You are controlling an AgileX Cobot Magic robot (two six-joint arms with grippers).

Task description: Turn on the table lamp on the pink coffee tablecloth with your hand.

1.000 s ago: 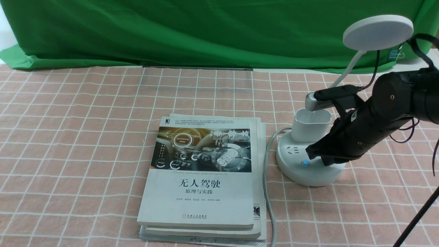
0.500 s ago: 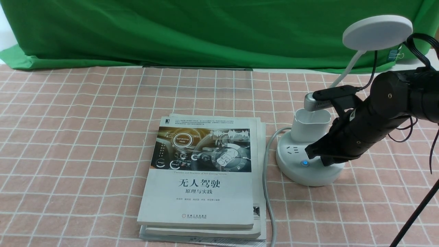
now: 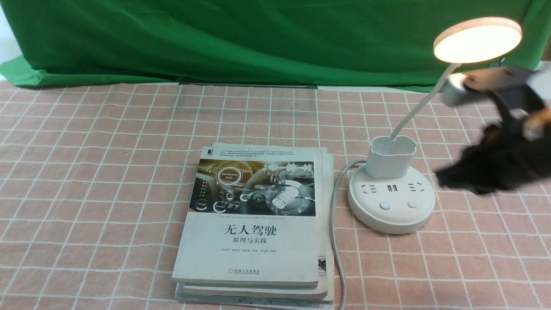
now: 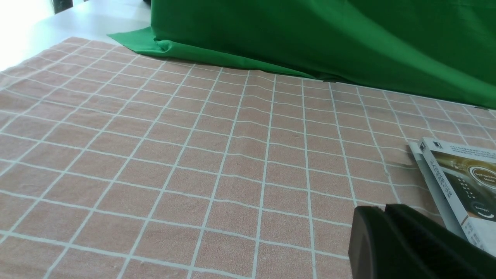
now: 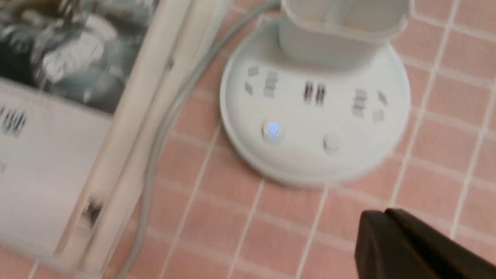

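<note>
The white table lamp (image 3: 389, 202) stands on the pink coffee tablecloth (image 3: 107, 172) at the right. Its round disc head (image 3: 477, 39) glows warm. Its base, with sockets and two buttons, one lit blue, also shows in the right wrist view (image 5: 316, 116). My right gripper (image 3: 443, 178), the black hand, is blurred, shut and empty, lifted off to the right of the base; in its wrist view (image 5: 381, 217) the jaws are together above the cloth. My left gripper (image 4: 381, 211) is shut and empty, low over the cloth; it is out of the front view.
A stack of books (image 3: 254, 219) lies left of the lamp, its corner also in the left wrist view (image 4: 457, 178). The lamp's grey cable (image 3: 335, 224) runs between books and base toward the front edge. A green cloth (image 3: 258, 38) hangs along the back.
The lamp head has lit up. My right hand has left the base's buttons, rising up and to the right, and is motion-blurred now.
</note>
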